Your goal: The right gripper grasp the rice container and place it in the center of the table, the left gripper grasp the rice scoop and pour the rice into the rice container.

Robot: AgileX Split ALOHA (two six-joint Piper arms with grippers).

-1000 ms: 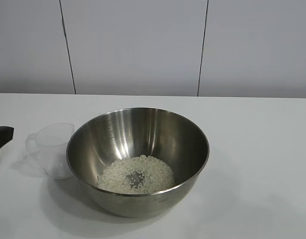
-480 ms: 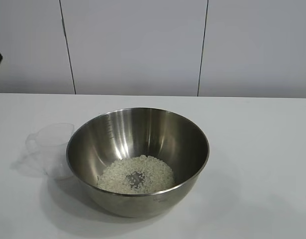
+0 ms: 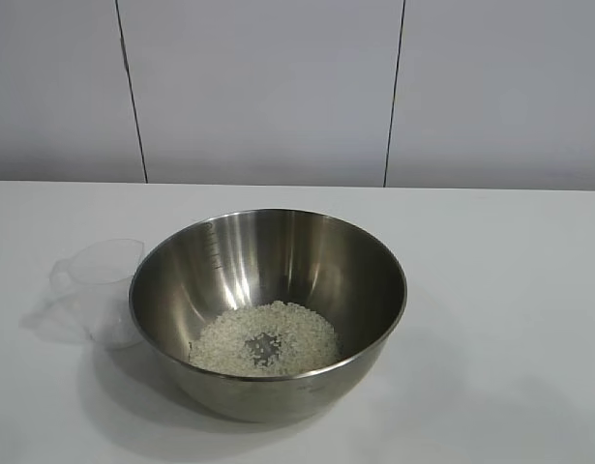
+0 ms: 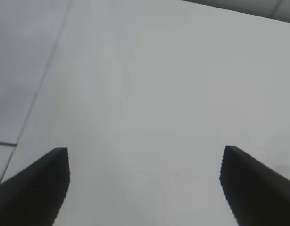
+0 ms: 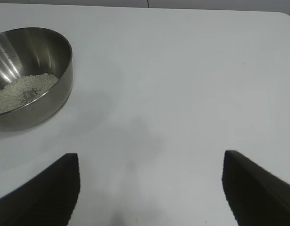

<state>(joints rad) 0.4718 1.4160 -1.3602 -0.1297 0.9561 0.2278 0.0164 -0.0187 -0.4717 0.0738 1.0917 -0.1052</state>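
The rice container (image 3: 268, 314) stands upright on the white table (image 3: 510, 290), about in the middle of what the exterior view takes in. It is a big shiny steel bowl with faint marks on its inner wall. The rice (image 3: 265, 338) lies in a pale, flat heap at the bottom of the bowl, with a small bare patch of steel near the middle of the heap.

The rice scoop (image 3: 96, 288) stands upright on the table just beside the bowl, on the left arm's side, so close that the bowl's rim overlaps it in the exterior view; whether they touch cannot be told. The cup looks empty.

The right gripper (image 5: 149, 188) hangs above bare table well apart from the bowl, its two black fingers spread wide with nothing between them; the bowl (image 5: 27, 75) shows far off in its wrist view. The left gripper (image 4: 145, 183) is also spread wide and empty over plain white table, with neither bowl nor cup in its own view
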